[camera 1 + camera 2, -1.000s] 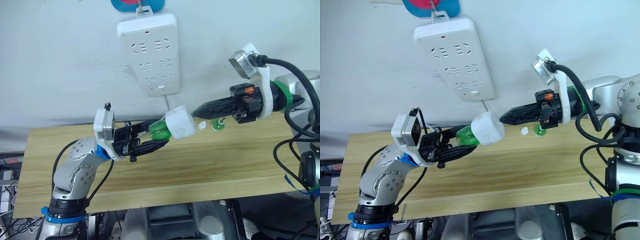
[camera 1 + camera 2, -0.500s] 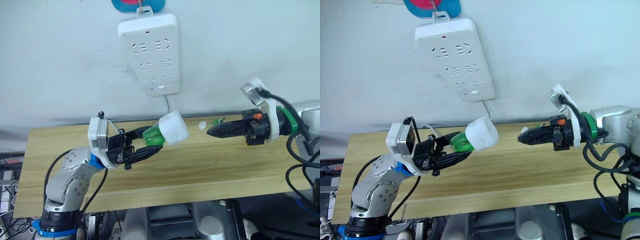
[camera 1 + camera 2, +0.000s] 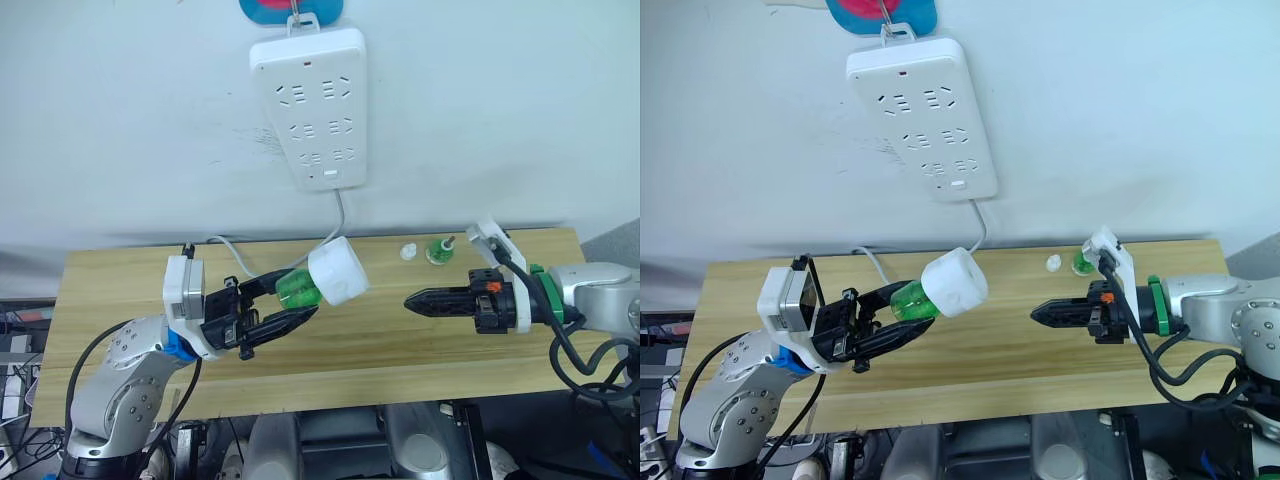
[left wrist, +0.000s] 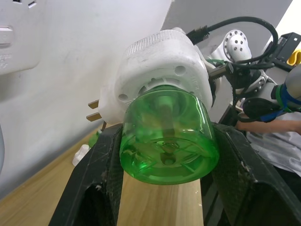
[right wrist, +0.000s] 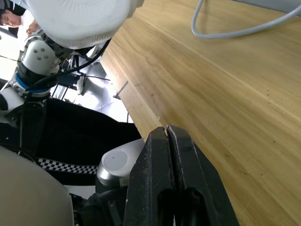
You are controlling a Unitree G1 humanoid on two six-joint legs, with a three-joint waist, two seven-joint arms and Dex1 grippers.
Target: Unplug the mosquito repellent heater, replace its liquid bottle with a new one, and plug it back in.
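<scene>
Left claw (image 3: 283, 308) clamps the green translucent bottle (image 3: 296, 289) under the rounded white plastic heater (image 3: 336, 271), right claw (image 3: 412, 300) pinched empty; aim prongs squarely at the white wall power strip (image 3: 312, 106).

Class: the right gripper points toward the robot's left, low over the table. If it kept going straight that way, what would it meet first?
Probably the mosquito repellent heater held up by the left gripper, though the right gripper may pass below it; depth is unclear.

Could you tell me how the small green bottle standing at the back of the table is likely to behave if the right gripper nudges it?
The green bottle looks tiny and squat, so it is probably very light and would slide on the smooth wooden table. Its thin wick stem stands bare, with the white cap lying beside it, so tipping might spill it. Its rounded body would likely roll if knocked over.
</scene>
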